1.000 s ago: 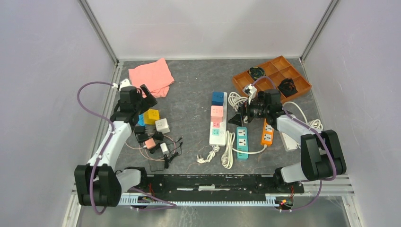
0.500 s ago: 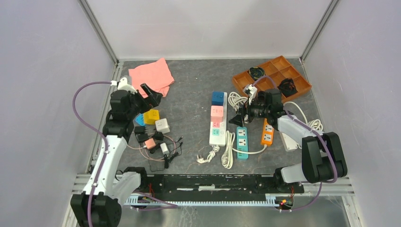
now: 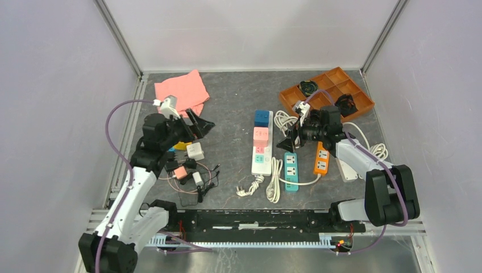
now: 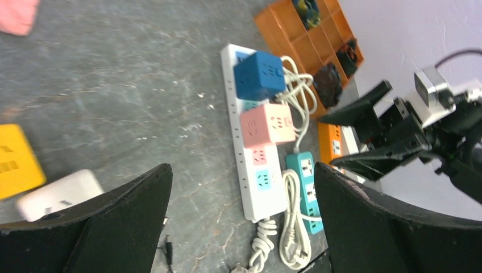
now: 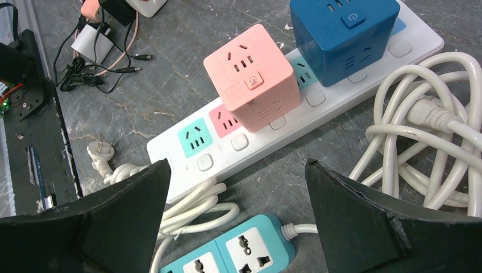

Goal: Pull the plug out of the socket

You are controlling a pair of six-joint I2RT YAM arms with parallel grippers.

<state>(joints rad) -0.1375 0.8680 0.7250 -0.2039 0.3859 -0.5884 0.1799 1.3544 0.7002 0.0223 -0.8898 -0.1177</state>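
Our left jaws and right jaws stand apart, empty. A pink plug (image 5: 253,77) and a blue plug (image 5: 341,34) sit in the socket (image 5: 258,136)

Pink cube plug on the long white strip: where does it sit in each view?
Top external: pink cube plug just right of centre.
Left wrist: right of centre.
Right wrist: upper centre.
Shared landmark: the blue cube plugged in beside it.

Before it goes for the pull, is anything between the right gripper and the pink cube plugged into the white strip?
Nothing visible does. The right gripper is open, facing the pink cube on the white strip. The coiled white cord lies flat beside the strip, off that line.
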